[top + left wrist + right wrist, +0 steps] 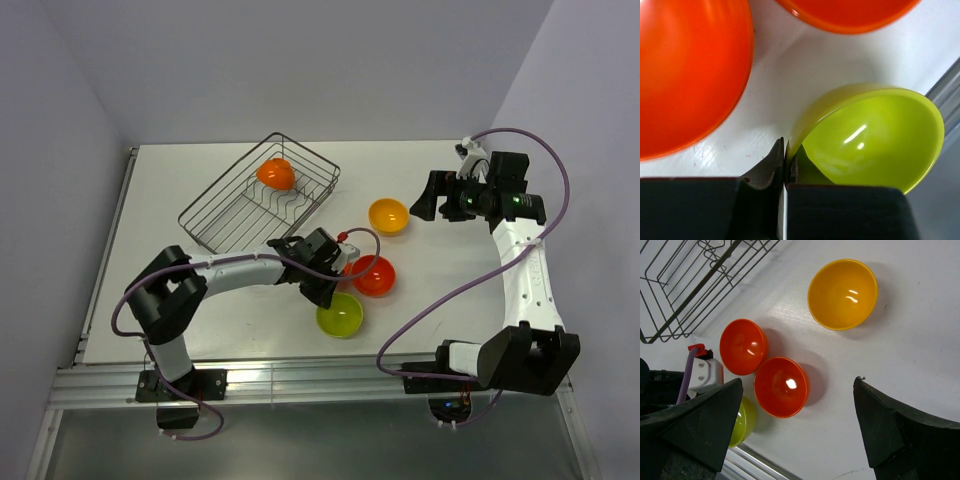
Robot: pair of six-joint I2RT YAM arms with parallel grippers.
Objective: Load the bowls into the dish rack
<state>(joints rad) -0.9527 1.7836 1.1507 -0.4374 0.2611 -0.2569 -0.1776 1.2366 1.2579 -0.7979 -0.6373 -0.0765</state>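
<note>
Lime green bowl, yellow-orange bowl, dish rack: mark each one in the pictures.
lime green bowl (875, 135), left wrist view, on its inner wall.
yellow-orange bowl (842, 294), right wrist view, on the middle of its inside.
dish rack (230, 174), top external view, on its left rim wire.

Top view: a fixed camera high above and behind the arm bases looks down and forward over the whole table (160, 190), with the rack (240, 205) towards the far left.

Left wrist view: very close above the table, it looks past the left gripper (785, 160) at the green bowl (875, 135). Two red bowls (685, 75) are cropped at the top edge.

Right wrist view: from higher up, it looks down through the right gripper (798, 381) at the yellow bowl (842, 294), both red bowls, part of the green bowl and a rack corner.

All three views share the green and red bowls.
</note>
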